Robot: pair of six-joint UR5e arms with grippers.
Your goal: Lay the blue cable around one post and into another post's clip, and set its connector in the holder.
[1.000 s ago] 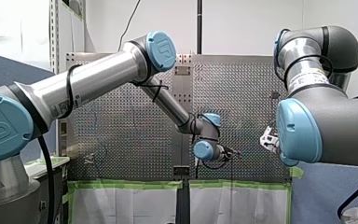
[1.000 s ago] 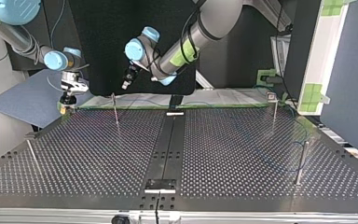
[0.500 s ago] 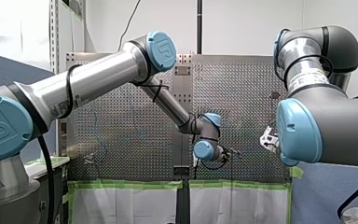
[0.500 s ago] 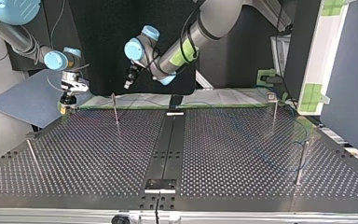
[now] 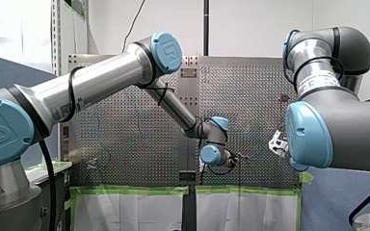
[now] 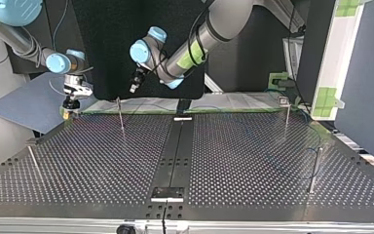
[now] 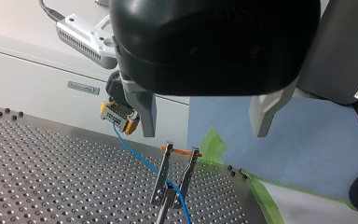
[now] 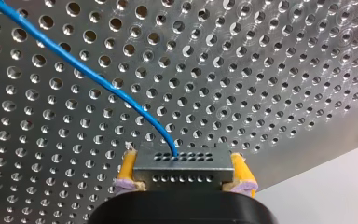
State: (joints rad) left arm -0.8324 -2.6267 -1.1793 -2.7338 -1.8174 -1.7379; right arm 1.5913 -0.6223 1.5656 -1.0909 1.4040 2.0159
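My right gripper is shut on the grey connector, its yellow pads pressing on both ends. The blue cable leaves the connector and runs over the perforated table. In the left wrist view the cable goes from the held connector into the forked clip of a thin post. My left gripper hangs open above that post, holding nothing. In the top view my right gripper is over the table's far left corner. My left gripper is above the nearby post.
More thin posts stand at the top view's near left, far right and right. A black strip runs down the table's middle. Green tape lines the far edge. A blue mat lies beyond the table corner.
My left gripper has shifted very slightly above the post. My right gripper still holds the connector in the same place.
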